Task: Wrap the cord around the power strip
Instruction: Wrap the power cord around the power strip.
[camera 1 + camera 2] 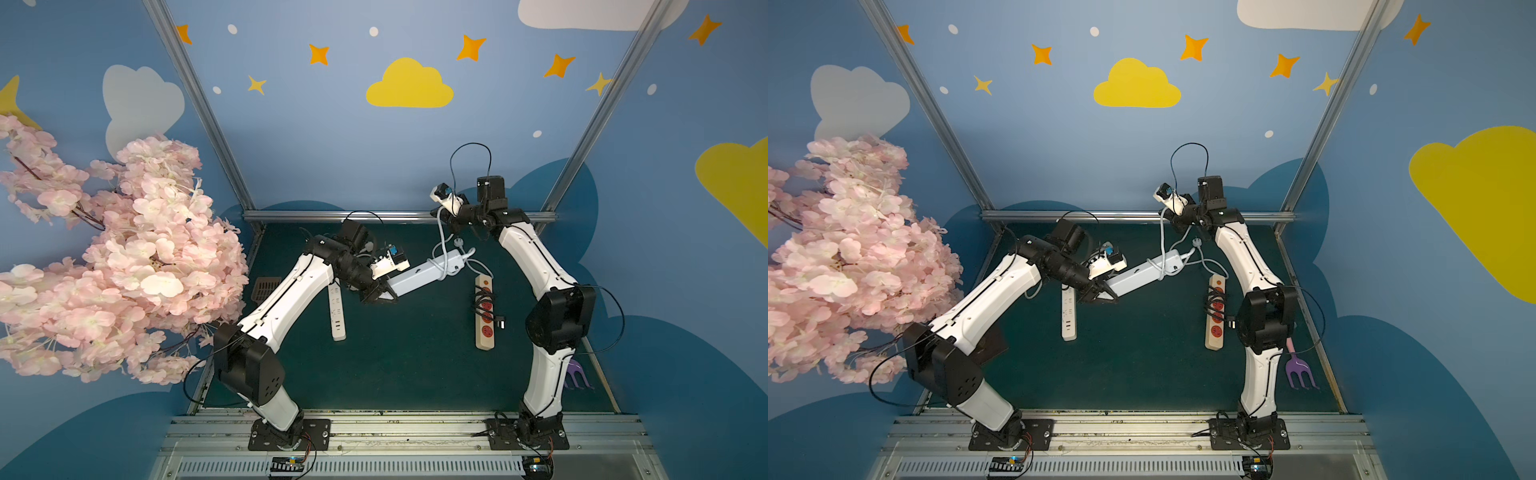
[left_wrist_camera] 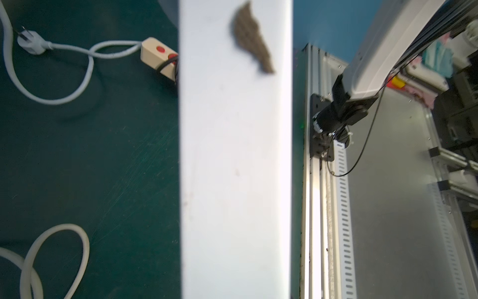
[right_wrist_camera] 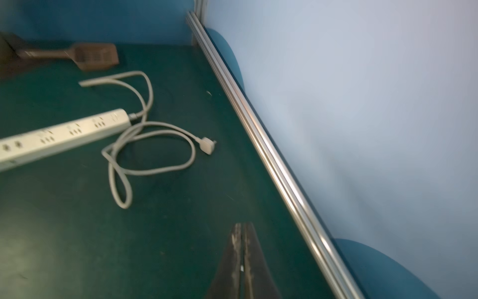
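- we count three power strips: lifted strip (image 1: 424,272), white strip (image 1: 337,316), beige strip (image 1: 485,320).
- left pincer (image 1: 384,296) pinches the lifted strip.
- right pincer (image 1: 440,220), pressed together, pinches its cord (image 1: 1161,241).

We see two arms, the left arm (image 1: 291,299) and the right arm (image 1: 536,264), built of glossy white link shells joined by boxy black housings. Thin black cables (image 1: 470,144) loop between joints. Each is bolted to a black base plate (image 1: 311,428) with silver screws. The right gripper (image 3: 241,225) has dark, scuffed fingers (image 3: 232,259).
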`<state>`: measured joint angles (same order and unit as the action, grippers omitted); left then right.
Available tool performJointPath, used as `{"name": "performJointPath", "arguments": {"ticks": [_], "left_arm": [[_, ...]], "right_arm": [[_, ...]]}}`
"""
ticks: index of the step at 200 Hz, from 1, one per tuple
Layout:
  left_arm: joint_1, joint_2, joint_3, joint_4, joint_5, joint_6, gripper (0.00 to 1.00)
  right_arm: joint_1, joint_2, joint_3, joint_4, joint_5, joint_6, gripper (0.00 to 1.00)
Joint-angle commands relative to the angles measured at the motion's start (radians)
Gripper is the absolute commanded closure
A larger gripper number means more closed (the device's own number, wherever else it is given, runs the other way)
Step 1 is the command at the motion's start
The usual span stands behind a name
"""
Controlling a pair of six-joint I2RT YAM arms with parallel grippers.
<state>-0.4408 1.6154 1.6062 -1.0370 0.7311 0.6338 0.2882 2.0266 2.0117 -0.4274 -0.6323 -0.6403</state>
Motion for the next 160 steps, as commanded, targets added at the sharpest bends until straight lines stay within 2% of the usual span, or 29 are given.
{"name": "performJointPath", "arguments": {"ticks": [1,26,50,74,124,145,160], "left_arm": [[-0.014,-0.103,-0.024,0.14,0.225,-0.007,0.97],[0.009,-0.159,-0.083,0.37,0.213,-0.169,0.97],[0.023,-0.163,-0.08,0.43,0.178,-0.239,0.97],[0.024,-0.16,-0.068,0.448,0.176,-0.272,0.97],[0.035,-0.174,-0.069,0.512,0.146,-0.35,0.97],[0.041,-0.178,-0.067,0.536,0.141,-0.383,0.97],[0.049,-0.181,-0.068,0.575,0.129,-0.425,0.97]], "right_arm": [[-0.014,0.024,-0.034,0.185,-0.115,0.233,0.88],[-0.009,0.003,-0.198,0.421,-0.054,0.415,0.65],[-0.008,-0.009,-0.332,0.605,0.01,0.541,0.53],[0.008,0.02,-0.372,0.695,0.051,0.608,0.5],[0.042,0.091,-0.39,0.788,0.163,0.641,0.44],[0.057,0.134,-0.357,0.792,0.205,0.635,0.45],[0.068,0.168,-0.326,0.789,0.213,0.632,0.51]]}}
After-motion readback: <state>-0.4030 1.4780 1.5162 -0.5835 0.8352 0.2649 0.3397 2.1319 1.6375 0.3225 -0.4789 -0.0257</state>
